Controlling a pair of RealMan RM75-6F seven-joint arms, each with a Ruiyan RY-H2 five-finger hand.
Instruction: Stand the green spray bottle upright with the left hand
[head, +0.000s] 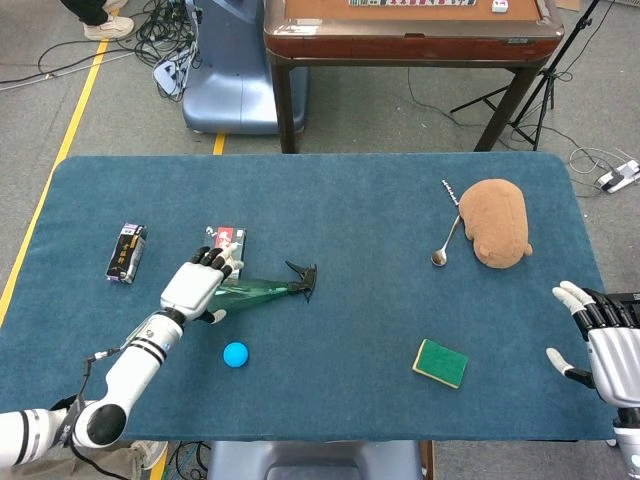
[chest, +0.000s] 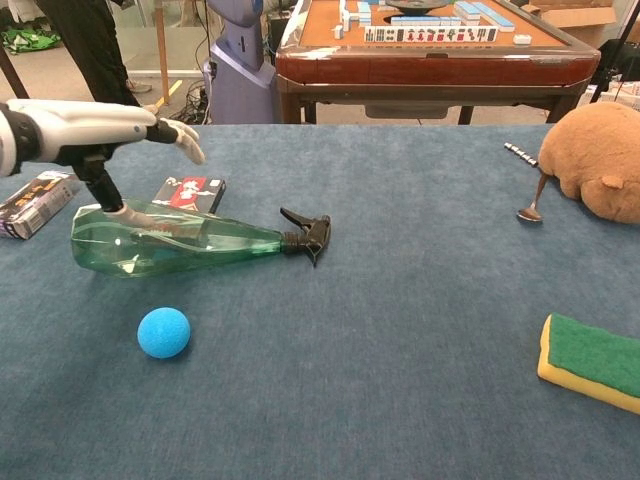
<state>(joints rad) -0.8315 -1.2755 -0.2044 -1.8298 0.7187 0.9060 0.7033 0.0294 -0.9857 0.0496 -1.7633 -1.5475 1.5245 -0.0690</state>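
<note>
The green spray bottle (head: 258, 290) (chest: 170, 240) lies on its side on the blue table (head: 370, 200), black trigger nozzle (head: 303, 278) (chest: 312, 234) pointing right. My left hand (head: 195, 285) (chest: 90, 125) hovers over the bottle's wide base end, fingers (chest: 185, 138) stretched out above it and the thumb reaching down to the bottle's top side. It covers the base in the head view. Nothing is gripped. My right hand (head: 605, 340) hovers open at the table's right edge, far from the bottle.
A blue ball (head: 235, 354) (chest: 163, 332) lies just in front of the bottle. A card pack (head: 224, 243) (chest: 190, 192) sits right behind it, a dark packet (head: 126, 252) (chest: 35, 203) further left. Sponge (head: 441, 362), spoon (head: 445, 245) and brown plush (head: 495, 222) are on the right half.
</note>
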